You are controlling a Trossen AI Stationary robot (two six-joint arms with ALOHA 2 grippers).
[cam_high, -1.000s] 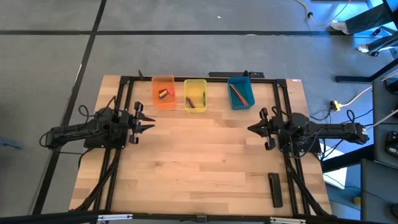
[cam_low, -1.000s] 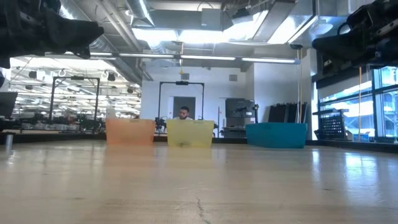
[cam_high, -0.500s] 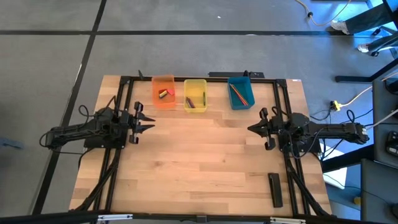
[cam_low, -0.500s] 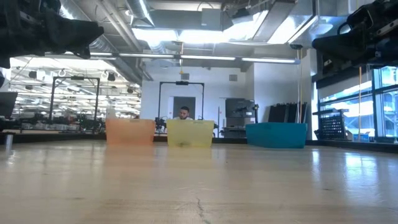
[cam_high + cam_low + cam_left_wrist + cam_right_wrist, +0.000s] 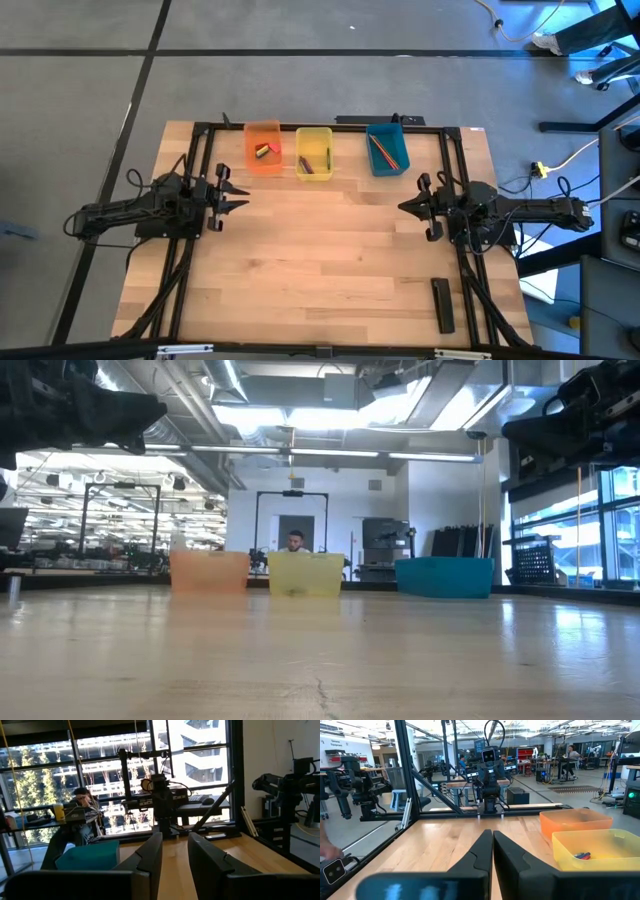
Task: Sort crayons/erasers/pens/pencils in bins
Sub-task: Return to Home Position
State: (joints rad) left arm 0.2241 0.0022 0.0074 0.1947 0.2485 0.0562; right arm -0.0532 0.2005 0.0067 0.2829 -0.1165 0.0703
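The sorting was judged to be finished as far as could be seen. No crayon, eraser or pencil was found loose on the table (image 5: 330,260). Only a flat black bar (image 5: 442,304) was left there, near the right arm's base, and it was not counted among the things to be sorted.

The three bins were lined up along the far edge, with their long sides set from near to far. Three small erasers (image 5: 263,150), one yellow, one red and one pink, were held in the orange bin (image 5: 263,131). The short crayons (image 5: 312,164) were gathered in the yellow bin (image 5: 313,133); which way they pointed could not be told for certain. The pencils (image 5: 382,149) were laid in the teal bin (image 5: 397,135), roughly along its length, slanted a little so that their far ends were turned toward the yellow bin and their near ends toward the right arm.

The left gripper (image 5: 240,198) was held above the table's left side, its jaws parted by a narrow gap, with nothing between them. The right gripper (image 5: 403,208) was held above the right side, its jaws brought together on nothing. Only the settling of both arms at rest was judged to be left.
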